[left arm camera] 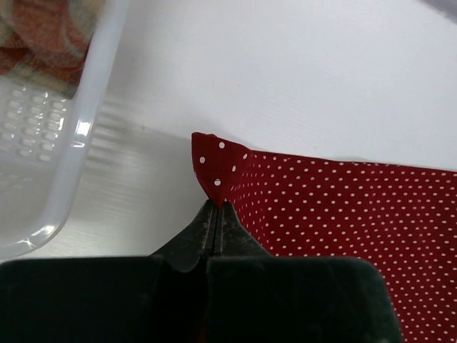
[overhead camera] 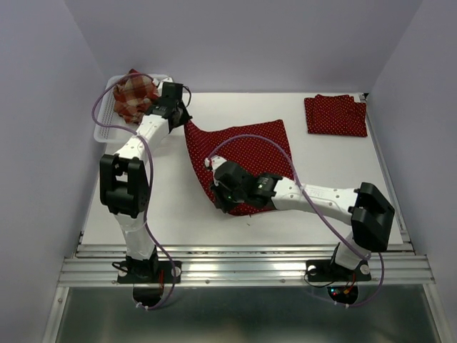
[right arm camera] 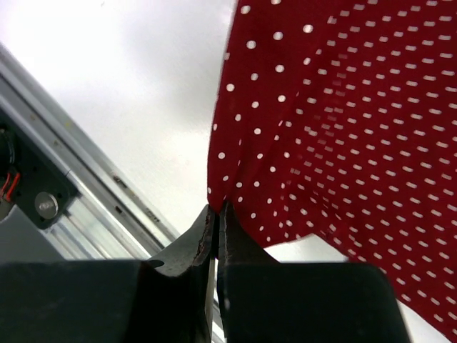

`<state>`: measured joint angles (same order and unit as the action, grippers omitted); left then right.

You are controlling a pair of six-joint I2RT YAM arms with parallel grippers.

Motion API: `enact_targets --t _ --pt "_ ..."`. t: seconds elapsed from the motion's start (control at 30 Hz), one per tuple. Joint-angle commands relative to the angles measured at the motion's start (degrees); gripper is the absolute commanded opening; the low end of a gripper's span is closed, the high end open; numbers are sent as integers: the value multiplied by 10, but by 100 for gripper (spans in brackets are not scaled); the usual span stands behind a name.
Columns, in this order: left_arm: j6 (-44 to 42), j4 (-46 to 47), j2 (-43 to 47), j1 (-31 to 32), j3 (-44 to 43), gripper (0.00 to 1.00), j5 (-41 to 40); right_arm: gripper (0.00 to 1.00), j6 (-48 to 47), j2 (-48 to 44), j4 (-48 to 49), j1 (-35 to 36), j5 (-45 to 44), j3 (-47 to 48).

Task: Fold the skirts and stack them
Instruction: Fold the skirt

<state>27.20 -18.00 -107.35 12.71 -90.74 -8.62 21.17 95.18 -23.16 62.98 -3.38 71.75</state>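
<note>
A dark red polka-dot skirt (overhead camera: 246,153) lies spread in the middle of the table. My left gripper (left arm camera: 216,206) is shut on its far-left corner (left arm camera: 214,168), next to the basket. At the skirt's near-left edge (right arm camera: 235,179) my right gripper (right arm camera: 218,207) is shut on the cloth, which hangs lifted off the table there. A second polka-dot skirt (overhead camera: 335,114) rests folded at the far right. The plaid skirt (overhead camera: 134,94) sits bunched in the white basket (overhead camera: 107,128).
The white slotted basket (left arm camera: 64,164) stands at the far left, close beside my left gripper. The table's near metal rail (right arm camera: 93,186) runs on the near side of my right gripper. Grey walls enclose the table on three sides.
</note>
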Motion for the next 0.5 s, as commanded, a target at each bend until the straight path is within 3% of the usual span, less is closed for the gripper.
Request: enact_targets --t 0.0,0.47 --pt "5 11 23 23 -77 0 -11 1 10 -62 1 -36 -35 -8" --pt "15 -46 -130 128 -354 0 -36 1 37 -177 -28 -122 -36 -85"
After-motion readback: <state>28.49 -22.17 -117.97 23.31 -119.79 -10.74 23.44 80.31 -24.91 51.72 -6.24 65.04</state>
